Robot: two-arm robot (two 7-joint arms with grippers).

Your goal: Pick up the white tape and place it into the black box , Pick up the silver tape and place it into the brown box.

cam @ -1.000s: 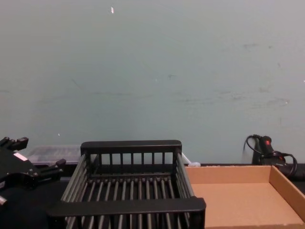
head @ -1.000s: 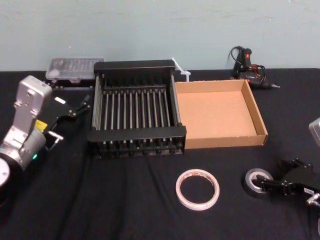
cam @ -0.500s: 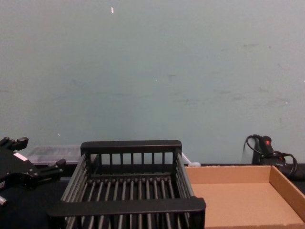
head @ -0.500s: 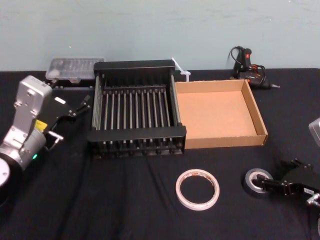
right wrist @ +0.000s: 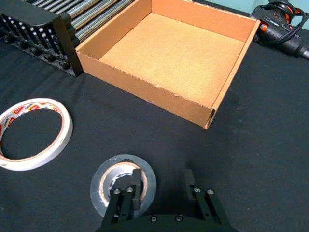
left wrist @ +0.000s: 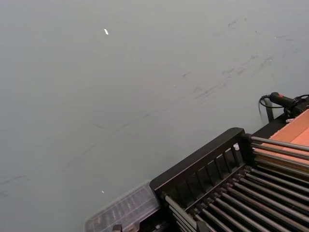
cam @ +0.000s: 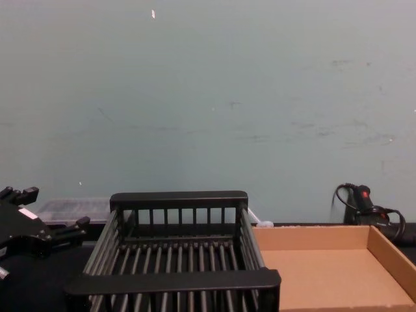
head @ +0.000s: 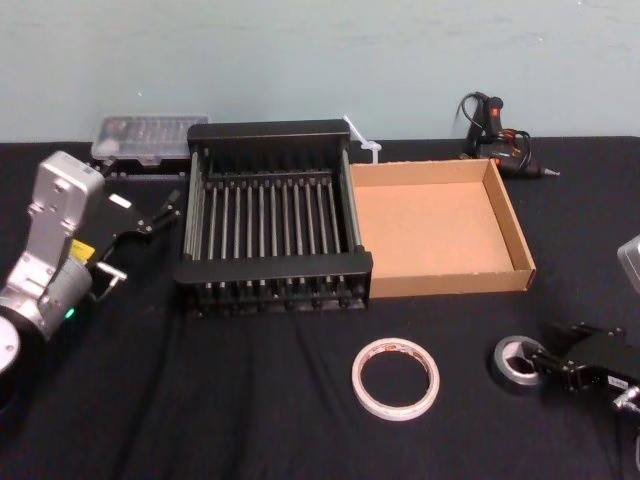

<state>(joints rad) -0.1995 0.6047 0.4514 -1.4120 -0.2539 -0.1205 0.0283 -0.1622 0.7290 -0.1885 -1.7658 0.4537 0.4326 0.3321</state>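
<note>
A clear plastic case (head: 150,133) and a black glue gun (head: 500,145) lie along the black table's (head: 250,400) far edge.

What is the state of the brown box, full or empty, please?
Empty: the brown box shows a bare cardboard floor; the silver tape lies outside it.

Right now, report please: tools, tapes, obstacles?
Right tool closing, straddling rim of silver tape. Left tool open, parked beside black box. White tape untouched. Nothing blocking.
</note>
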